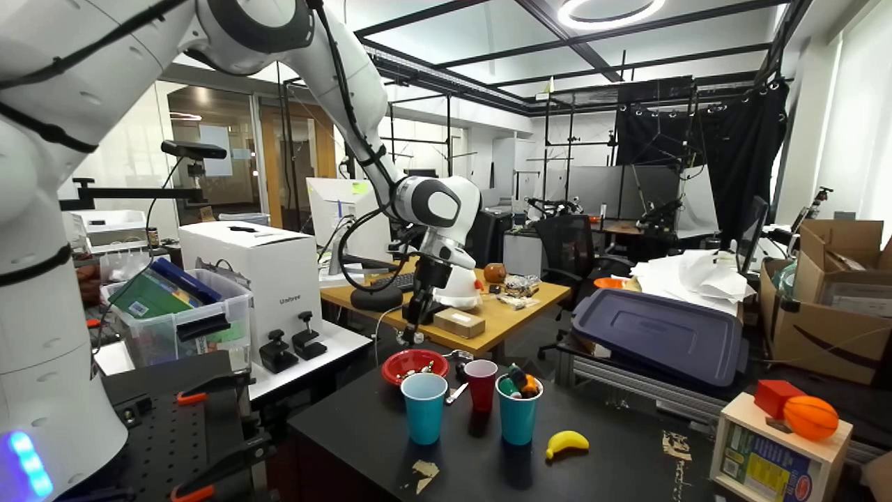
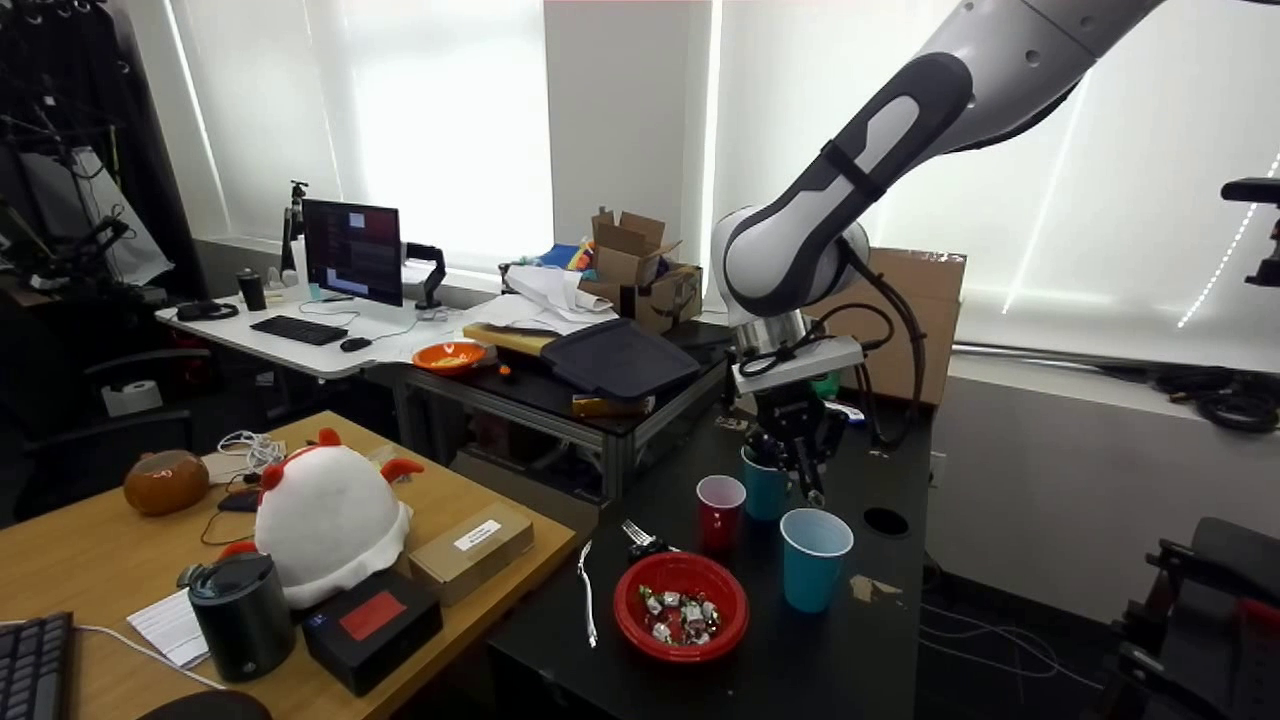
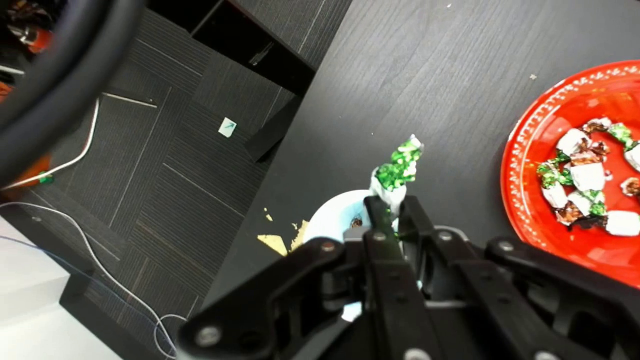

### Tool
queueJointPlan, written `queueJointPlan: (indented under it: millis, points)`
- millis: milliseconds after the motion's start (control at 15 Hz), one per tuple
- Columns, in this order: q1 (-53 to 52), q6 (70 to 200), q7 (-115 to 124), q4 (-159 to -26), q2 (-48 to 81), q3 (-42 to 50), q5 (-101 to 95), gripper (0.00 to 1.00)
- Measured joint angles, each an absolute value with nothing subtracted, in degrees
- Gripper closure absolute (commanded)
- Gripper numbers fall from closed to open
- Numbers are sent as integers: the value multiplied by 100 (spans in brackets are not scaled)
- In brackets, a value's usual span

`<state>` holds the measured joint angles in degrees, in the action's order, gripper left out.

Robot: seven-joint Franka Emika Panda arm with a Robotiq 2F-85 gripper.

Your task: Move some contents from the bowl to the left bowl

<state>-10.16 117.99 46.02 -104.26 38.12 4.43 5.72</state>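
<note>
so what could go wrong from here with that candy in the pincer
The wrapped candy sits right at the tips of the pincer, so it might slip out. In the wrist view its green end shows past the rim of the blue cup, so a release here could perhaps land on the black table. Going lower, the pincer might knock that cup over.

A round red plastic bowl (image 2: pixel 690 570) of small candies (image 3: pixel 587 177) wrapped in shiny white, green and brown is sitting upright just beside a tall turquoise plastic cup (image 2: pixel 810 575). 1 white-and-green wrapped candy (image 3: pixel 392 182) is being held above the upright cup.
</note>
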Motion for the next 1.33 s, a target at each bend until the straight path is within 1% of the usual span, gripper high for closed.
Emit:
queueJointPlan:
  millis: [600, 1333]
  points:
    - [-1016, 11024, 5338, -10266, 3811, 454, 326, 97]
    - [-1054, 10994, 5924, -10191, 3811, 490, -562, 97]
